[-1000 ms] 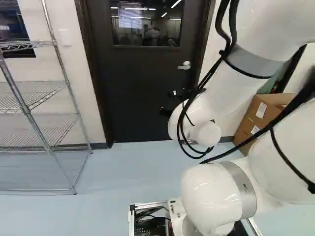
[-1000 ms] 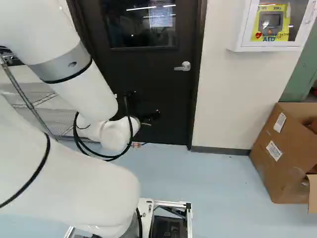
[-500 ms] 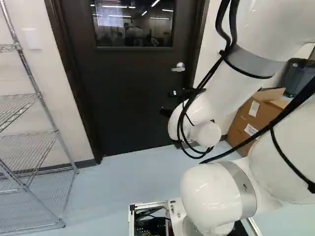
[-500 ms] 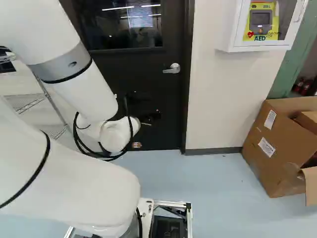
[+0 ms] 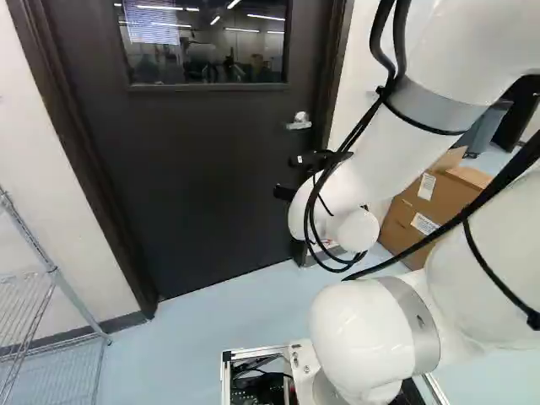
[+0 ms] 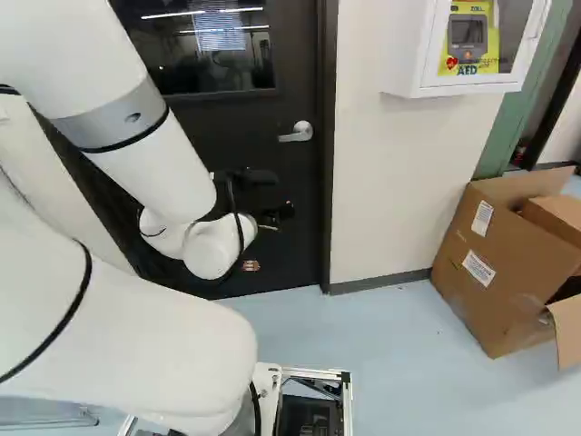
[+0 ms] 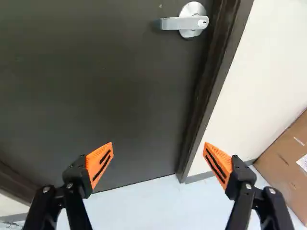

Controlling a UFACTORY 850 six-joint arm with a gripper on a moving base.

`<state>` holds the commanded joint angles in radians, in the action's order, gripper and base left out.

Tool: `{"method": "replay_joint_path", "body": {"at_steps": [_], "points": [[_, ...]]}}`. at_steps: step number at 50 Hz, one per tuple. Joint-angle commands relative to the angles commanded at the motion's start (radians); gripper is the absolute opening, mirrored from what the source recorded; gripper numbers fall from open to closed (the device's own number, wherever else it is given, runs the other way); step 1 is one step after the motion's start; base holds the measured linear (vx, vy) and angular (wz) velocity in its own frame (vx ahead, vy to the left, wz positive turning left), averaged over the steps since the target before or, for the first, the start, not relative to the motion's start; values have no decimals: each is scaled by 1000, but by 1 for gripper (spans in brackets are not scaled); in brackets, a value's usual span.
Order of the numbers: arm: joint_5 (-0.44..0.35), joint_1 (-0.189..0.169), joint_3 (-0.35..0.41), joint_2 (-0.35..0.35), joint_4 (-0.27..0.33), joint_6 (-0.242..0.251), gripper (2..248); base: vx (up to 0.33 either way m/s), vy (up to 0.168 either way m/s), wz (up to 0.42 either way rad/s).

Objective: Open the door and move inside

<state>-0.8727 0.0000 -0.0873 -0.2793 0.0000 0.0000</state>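
Note:
The dark door (image 5: pixel 202 169) stands closed in its frame ahead of the arm, with a window in its upper half. Its silver lever handle (image 6: pixel 297 133) sits near the door's right edge in the right base view. My black gripper (image 6: pixel 263 195) shows in front of the door, lower than the handle, partly hidden by the arm. In the wrist view the gripper (image 7: pixel 158 157) stands wide open with nothing between its orange pads. There the handle (image 7: pixel 185 22) lies ahead of the fingers, apart from them.
Right of the door are a pale wall (image 6: pixel 399 191), a white wall cabinet (image 6: pixel 404 54) and an open cardboard box (image 6: pixel 495 263) on the floor. A wire shelf (image 5: pixel 52 274) stands left of the door. A green door frame (image 6: pixel 505 136) is farther right.
The base has moved closer to the door and turned, so the door looms larger and the shelf has slid toward the left base view's edge. The arm keeps its pose over its joint.

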Motion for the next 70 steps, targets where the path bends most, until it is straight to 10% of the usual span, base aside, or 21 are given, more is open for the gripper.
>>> {"method": "replay_joint_path", "body": {"at_steps": [70], "points": [[0,0,-80,85,0,0,247,49,23,-8]]}}
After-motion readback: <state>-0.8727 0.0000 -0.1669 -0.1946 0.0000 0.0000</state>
